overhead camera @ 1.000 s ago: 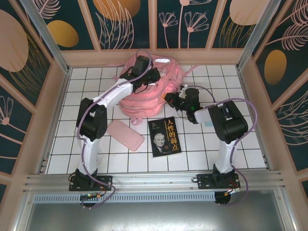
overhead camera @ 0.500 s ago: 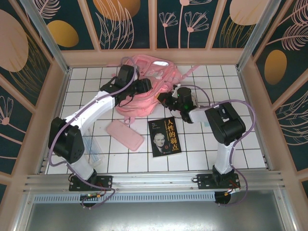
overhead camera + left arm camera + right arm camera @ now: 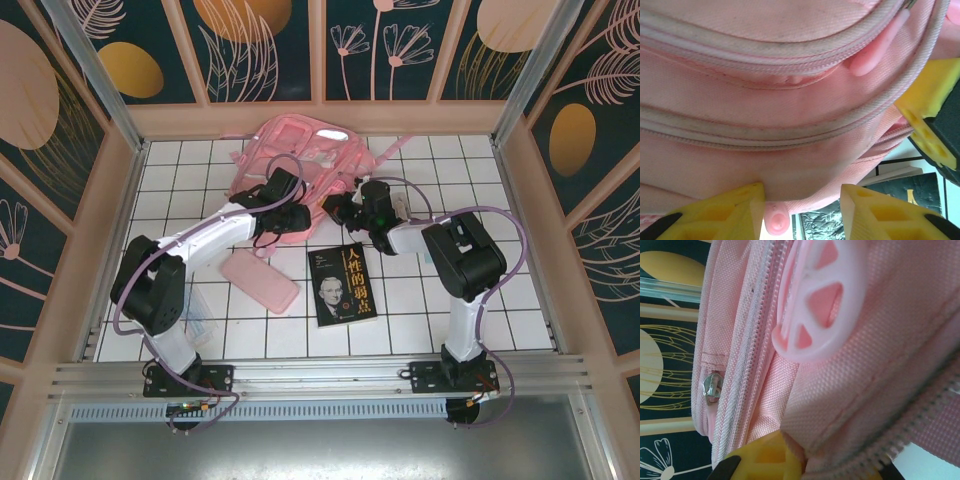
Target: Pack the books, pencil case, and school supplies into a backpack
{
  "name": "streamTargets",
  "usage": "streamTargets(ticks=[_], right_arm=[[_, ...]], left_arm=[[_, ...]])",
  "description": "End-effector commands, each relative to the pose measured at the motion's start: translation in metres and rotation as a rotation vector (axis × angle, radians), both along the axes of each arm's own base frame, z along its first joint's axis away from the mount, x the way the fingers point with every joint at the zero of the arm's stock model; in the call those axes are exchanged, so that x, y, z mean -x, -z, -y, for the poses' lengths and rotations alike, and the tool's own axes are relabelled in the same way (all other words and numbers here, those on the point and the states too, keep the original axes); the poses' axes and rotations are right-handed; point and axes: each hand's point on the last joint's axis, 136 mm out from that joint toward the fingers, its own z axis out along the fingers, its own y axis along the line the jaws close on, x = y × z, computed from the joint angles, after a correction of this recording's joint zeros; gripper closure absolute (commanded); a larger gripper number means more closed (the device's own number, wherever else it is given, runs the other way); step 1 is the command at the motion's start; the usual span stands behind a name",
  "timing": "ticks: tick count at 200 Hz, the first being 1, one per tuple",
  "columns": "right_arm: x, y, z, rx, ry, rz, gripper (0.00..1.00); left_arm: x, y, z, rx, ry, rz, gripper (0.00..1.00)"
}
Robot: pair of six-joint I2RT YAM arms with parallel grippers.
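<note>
Backpack (image 3: 300, 148), left claw (image 3: 801, 192) open against its front, right claw (image 3: 338, 207) clamping its fabric.

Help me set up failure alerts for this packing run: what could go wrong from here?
The right gripper pinches just a fold of backpack fabric; it may slip out when pulled. The left gripper stands open at the backpack's lower edge, so closing may grab only cloth. The book lies just below both grippers and could get shoved.
</note>
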Motion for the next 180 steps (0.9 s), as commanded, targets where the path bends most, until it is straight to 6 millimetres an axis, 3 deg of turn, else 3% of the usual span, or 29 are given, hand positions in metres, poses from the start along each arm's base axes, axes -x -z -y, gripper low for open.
streamTargets(ticks=[1, 90, 138, 180], right_arm=[[-0.013, -0.045, -0.008, -0.059, 0.013, 0.128, 1.00], [-0.014, -0.048, -0.008, -0.067, 0.019, 0.139, 1.00], [-0.013, -0.056, -0.009, -0.086, 0.016, 0.149, 1.00], [-0.013, -0.057, -0.008, -0.085, 0.025, 0.152, 1.00]], left_arm=[[0.007, 0.019, -0.014, -0.061, -0.035, -0.040, 0.57], [0.016, 0.058, -0.026, -0.139, -0.048, -0.112, 0.64], [0.024, 0.088, -0.032, -0.187, -0.044, -0.174, 0.53], [0.027, 0.090, -0.038, -0.214, -0.040, -0.173, 0.78]])
